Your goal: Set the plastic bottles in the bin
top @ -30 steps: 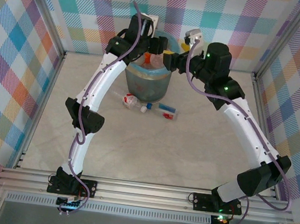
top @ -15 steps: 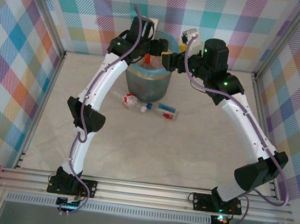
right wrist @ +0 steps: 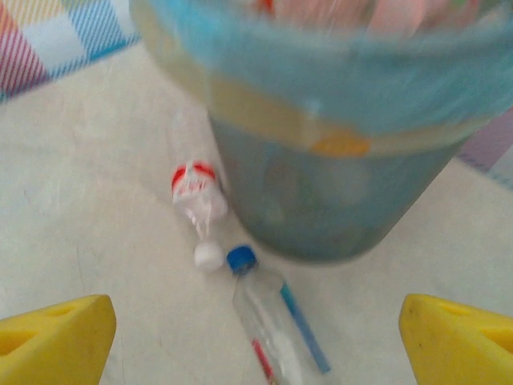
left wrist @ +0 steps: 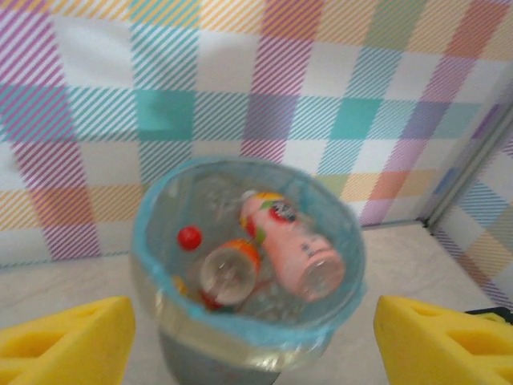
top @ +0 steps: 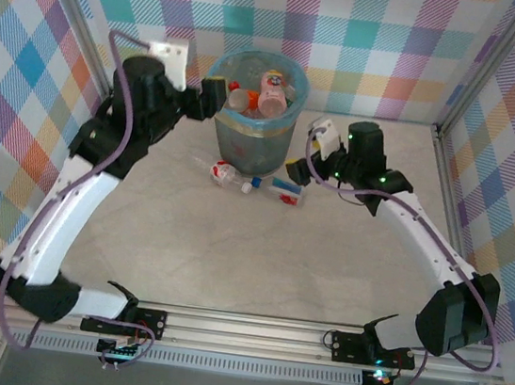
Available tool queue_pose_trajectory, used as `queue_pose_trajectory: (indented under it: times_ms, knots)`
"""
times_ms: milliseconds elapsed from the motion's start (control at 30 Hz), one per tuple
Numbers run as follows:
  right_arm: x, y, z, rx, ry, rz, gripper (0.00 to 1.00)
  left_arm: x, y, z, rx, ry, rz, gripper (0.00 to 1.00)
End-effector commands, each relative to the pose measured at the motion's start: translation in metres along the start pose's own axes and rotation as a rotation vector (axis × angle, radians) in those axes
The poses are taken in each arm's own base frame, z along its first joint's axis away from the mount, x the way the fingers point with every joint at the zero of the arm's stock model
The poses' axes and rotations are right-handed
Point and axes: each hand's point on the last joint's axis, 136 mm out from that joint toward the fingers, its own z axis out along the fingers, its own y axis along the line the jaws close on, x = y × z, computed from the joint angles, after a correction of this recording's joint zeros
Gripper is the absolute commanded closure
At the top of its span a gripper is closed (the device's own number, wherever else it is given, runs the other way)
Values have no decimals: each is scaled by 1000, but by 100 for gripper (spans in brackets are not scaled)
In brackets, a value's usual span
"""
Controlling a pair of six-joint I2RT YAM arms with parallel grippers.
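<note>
Blue-lined bin (left wrist: pixel 248 341) already holds several bottles, a pink bottle (left wrist: pixel 292 245) on top. Two are left on the table (top: pixel 325 258) by its base: a red-labelled bottle (right wrist: pixel 196 192) and a blue-capped bottle (right wrist: pixel 276 321) (cap to cap). We judge the task nearly done. Left gripper (top: pixel 212 90) and right gripper (top: pixel 295 171) are both spread wide and empty.

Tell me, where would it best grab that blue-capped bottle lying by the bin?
Probably mid-body on the blue-capped bottle, from straight above, jaws across its width. It lies flat with both long sides free, while its cap end sits close to the bin and the white-capped bottle.
</note>
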Motion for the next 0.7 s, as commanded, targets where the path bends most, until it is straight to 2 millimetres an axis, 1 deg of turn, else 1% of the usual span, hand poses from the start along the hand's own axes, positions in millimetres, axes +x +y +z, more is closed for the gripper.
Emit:
queue_pose_trajectory:
  times_ms: [0,33,100,200,267,333,433,533,600,667]
  knots:
    - [21,5,20,-67,-3,-104,8,42,39,-3,-167,25,-24,17]
    - [35,4,30,-80,25,-107,8,59,50,-9,-210,39,-41,16]
    - [58,-3,48,-87,76,-104,8,89,65,-18,-262,75,-69,15]
    - [81,-11,72,-108,147,-103,9,131,83,-29,-333,131,-124,14]
    - [98,-14,85,-128,207,-118,9,160,92,-30,-375,173,-161,14]
    - [113,-22,97,-132,267,-130,9,189,102,-31,-427,215,-211,14]
    - [135,-25,111,-167,346,-141,10,224,109,-30,-458,249,-289,13]
    - [149,-24,119,-202,404,-131,11,245,110,-27,-460,263,-333,13]
    - [155,-22,121,-217,422,-121,11,252,113,-27,-472,272,-335,13]
    - [159,-22,122,-225,430,-115,12,254,114,-28,-482,278,-329,13]
